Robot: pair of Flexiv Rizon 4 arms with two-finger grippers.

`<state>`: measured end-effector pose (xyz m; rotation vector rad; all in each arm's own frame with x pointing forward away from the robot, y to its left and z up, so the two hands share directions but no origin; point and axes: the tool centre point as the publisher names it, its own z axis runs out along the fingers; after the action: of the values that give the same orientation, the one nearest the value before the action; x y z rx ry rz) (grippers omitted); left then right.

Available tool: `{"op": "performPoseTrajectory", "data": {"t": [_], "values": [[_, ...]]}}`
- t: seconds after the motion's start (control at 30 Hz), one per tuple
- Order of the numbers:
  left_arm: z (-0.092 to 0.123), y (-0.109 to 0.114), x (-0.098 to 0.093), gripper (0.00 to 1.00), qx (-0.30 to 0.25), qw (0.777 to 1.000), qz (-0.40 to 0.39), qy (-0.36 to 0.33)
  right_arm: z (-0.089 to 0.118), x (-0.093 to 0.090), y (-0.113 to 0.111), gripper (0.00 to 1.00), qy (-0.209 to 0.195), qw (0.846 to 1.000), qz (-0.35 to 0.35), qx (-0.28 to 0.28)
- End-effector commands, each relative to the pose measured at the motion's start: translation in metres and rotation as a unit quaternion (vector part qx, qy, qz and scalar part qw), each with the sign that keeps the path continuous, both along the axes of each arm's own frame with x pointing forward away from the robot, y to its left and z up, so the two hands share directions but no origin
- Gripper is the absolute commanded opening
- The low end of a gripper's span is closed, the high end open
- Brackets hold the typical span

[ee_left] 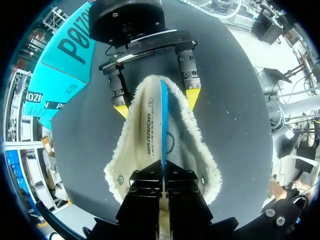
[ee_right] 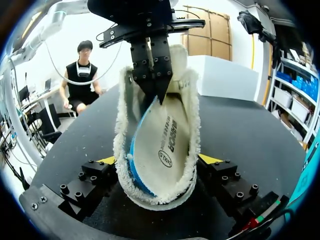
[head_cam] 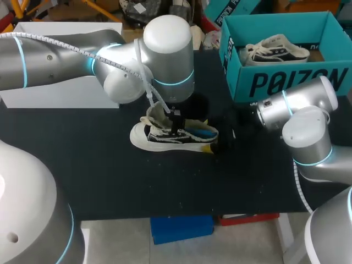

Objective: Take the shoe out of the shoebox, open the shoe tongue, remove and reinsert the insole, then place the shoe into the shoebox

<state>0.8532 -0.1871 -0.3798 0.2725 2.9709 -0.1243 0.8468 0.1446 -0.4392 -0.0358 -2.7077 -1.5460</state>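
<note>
Nearest the left wrist camera, our left gripper is pinching the insole by its blue edge, and that is where we are seeing the main risk. The grip is taking only a thin edge, so we are expecting the insole to slip free if it is dragged against the fleece lining. We are also judging that the insole, standing on its side inside the shoe, could be folding or jamming against that lining rather than settling flat. If the right gripper were losing its hold at the heel, the whole shoe would be lifting or sliding with the insole across the table.

Our left gripper is clenching fully, its black fingers meeting on the insole with no gap showing. Our right gripper is standing wide, its yellow tips pressing the shoe's fleecy heel from both sides, so we are reading it as grasping the shoe.

In the head view the shoe is lying on its sole in the middle of the frame, toe toward the left. It is sitting well apart from the teal shoebox in the upper right, where a second shoe is resting.
</note>
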Motion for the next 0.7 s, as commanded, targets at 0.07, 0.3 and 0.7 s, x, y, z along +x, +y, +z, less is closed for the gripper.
{"op": "performPoseTrajectory", "data": {"t": [0.07,0.3,0.7], "values": [[0.006,0.008,-0.001,0.00,-0.026,1.000,-0.008,0.002,-0.004,-0.001,0.003,0.00,0.001,1.000,0.000,-0.001],[0.016,0.017,-0.004,0.00,-0.047,0.999,-0.013,-0.003,-0.004,-0.001,0.003,0.00,0.001,1.000,0.000,-0.001],[-0.005,-0.004,-0.006,0.00,-0.046,0.997,-0.054,0.002,-0.004,-0.001,0.003,0.00,0.001,1.000,0.000,-0.001]]}}
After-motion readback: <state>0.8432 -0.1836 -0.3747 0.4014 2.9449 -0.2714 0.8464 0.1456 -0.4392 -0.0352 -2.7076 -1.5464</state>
